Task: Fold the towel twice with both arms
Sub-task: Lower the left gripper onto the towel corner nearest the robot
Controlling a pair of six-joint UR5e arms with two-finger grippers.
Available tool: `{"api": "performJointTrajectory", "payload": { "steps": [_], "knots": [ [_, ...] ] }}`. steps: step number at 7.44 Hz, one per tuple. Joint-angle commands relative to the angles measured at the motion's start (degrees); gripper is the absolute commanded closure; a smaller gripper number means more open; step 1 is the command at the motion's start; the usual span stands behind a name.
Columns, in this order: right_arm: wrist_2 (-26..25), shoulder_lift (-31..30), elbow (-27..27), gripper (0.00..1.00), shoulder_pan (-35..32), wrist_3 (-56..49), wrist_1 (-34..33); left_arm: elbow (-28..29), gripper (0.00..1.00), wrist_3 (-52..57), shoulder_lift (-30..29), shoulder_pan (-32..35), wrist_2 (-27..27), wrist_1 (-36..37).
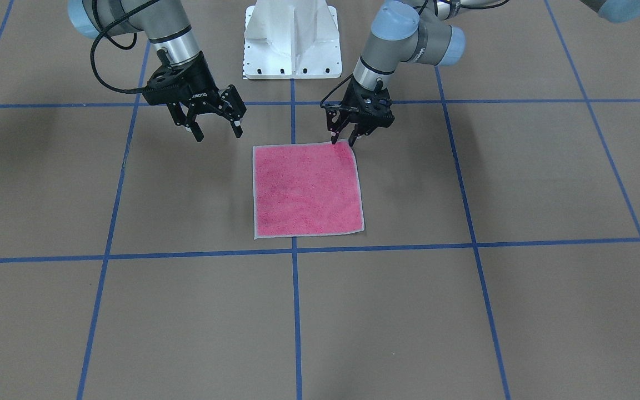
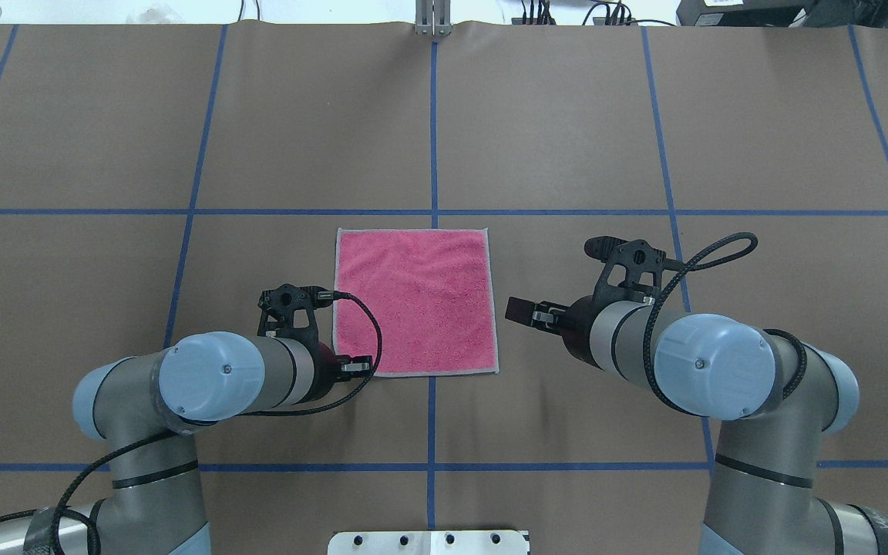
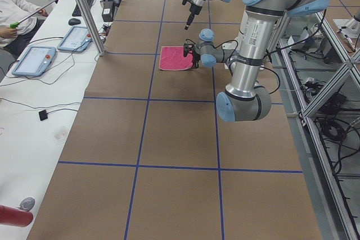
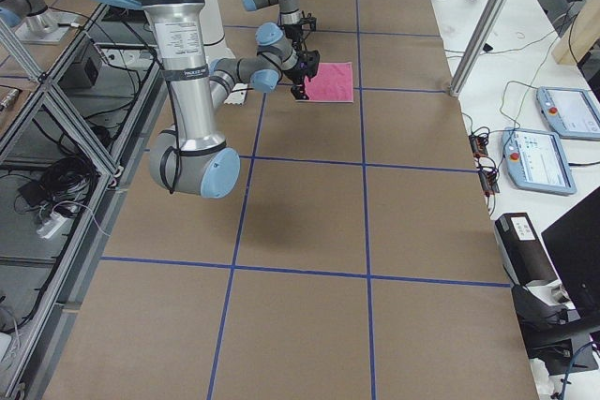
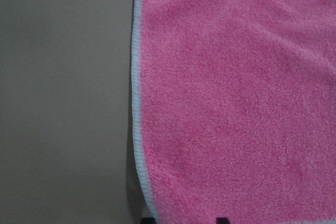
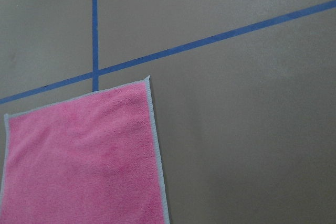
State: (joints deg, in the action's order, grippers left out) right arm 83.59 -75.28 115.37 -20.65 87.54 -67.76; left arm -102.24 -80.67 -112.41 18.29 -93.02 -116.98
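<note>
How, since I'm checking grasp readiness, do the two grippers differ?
The left gripper is down at a corner of the towel; the right gripper hangs clear of it. The left's fingers stand closer together; the right's spread wide. Both are open, holding nothing.

A robotics lab: grey-silver jointed robot arms with light-blue joint caps (image 2: pixel 213 378) work at a brown paper-covered bench gridded in blue tape (image 3: pixel 169 133). Beside it stand a silver metal post (image 3: pixel 85 9) and a white side table (image 3: pixel 28 122) carrying blue-grey touchscreen teach pendants (image 3: pixel 34 60).
</note>
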Motion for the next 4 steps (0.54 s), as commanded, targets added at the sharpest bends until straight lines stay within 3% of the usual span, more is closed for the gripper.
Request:
{"api": "performJointTrajectory", "payload": {
  "steps": [1,2,4],
  "knots": [
    [0.00,-0.04,-0.06,0.01,0.00,0.00,0.00,0.11,0.51,1.65,0.09,0.08,-0.06,-0.09],
    [0.00,-0.04,-0.06,0.01,0.00,0.00,0.00,0.02,0.57,1.65,0.18,0.08,-0.14,-0.09],
    [0.00,-0.04,-0.06,0.01,0.00,0.00,0.00,0.02,0.58,1.65,0.35,0.08,-0.15,0.17]
  ]
}}
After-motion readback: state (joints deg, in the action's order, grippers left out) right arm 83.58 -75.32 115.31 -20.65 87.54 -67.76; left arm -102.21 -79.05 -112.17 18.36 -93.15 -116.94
